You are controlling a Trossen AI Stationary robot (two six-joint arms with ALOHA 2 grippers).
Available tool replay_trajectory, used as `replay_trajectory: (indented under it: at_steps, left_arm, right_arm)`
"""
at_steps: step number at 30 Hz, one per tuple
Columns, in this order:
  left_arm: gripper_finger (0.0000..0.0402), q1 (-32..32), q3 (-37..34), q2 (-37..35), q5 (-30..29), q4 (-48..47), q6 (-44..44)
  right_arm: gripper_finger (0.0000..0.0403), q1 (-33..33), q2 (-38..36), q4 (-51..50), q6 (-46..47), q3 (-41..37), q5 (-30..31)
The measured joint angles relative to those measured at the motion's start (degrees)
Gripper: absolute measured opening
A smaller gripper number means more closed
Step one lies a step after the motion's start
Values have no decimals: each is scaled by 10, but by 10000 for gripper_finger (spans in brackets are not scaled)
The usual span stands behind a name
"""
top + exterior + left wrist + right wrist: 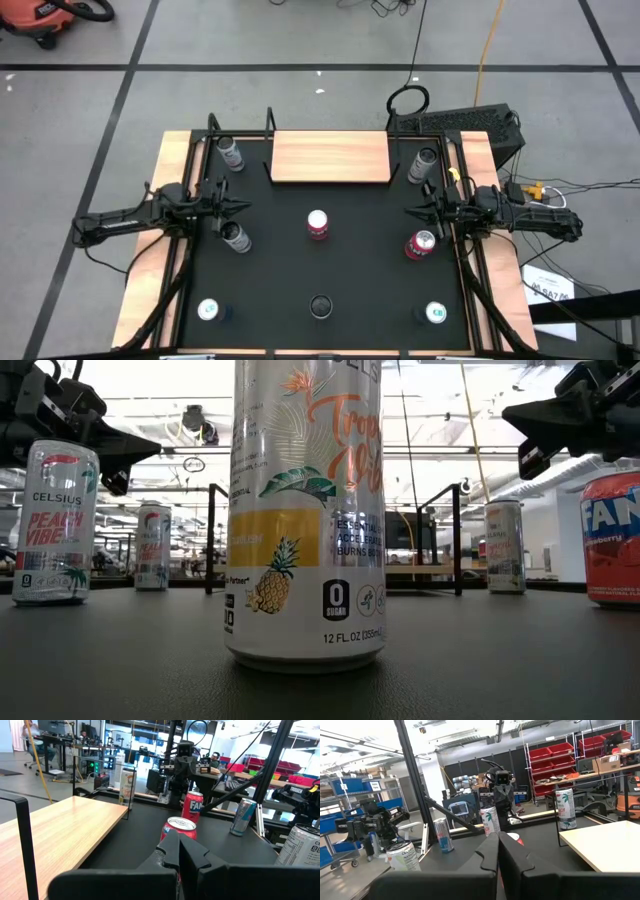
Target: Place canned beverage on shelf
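Shelf point(330, 157): small rectangular light-wood board, pale even grain, black metal uprights at both ends. It stands at the 12 o'clock edge of the black tabletop point(370, 285) and carries nothing. In the left wrist view the board point(55, 832) shows a clean square edge and a thin black post at its near corner.

Cans, all upright on the tabletop:
- Red can with white top point(318, 224), at the centre, just on the 6 o'clock side of the shelf.
- Red Fanta can point(420, 244), at 3 o'clock from centre, beside the right gripper.
- Silver Celsius can point(236, 237), at 9 o'clock from centre, beside the left gripper.
- Silver can point(231, 153), at 10 o'clock, left of the shelf.
- Silver can point(424, 164), at 2 o'clock, right of the shelf.
- Tall pineapple-print can point(305, 510), fills the low view; at 6 o'clock on the table.
- Two cans at 7 o'clock point(209, 311) and 5 o'clock point(436, 314).

Left gripper point(240, 207): at 9 o'clock, fingers pressed together, holding nothing.

Right gripper point(412, 211): at 3 o'clock, fingers pressed together, holding nothing.
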Motion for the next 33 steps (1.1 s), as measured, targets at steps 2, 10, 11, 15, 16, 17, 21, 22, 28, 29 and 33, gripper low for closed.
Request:
replay_trajectory:
  at_steps: [2,10,11,15,16,17,21,22,28,29,33]
  left_arm:
    - [0,0,0,0,0,0,0]
    - [0,0,0,0,0,0,38]
    - [0,0,0,0,-7,2,51]
    - [0,0,0,0,-65,-1,90]
    - [0,0,0,0,-71,-1,92]
    - [0,0,0,0,-73,-2,91]
    - [0,0,0,0,-73,-1,91]
    - [0,0,0,0,-73,-1,91]
    - [0,0,0,0,-74,-1,91]
    - [0,0,0,0,-83,2,91]
    - [0,0,0,0,-99,4,89]
  right_arm:
    - [0,0,0,1,-1,0,0]
    - [0,0,0,26,44,0,0]
    - [0,0,0,39,74,0,0]
    - [0,0,0,81,194,0,34]
    - [0,0,1,83,221,0,58]
    - [0,0,1,84,249,0,83]
    - [0,0,2,93,386,0,190]
    - [0,0,2,91,413,0,212]
    - [0,0,15,77,435,0,302]
    - [0,0,20,79,436,0,315]
    - [5,0,42,86,436,3,345]
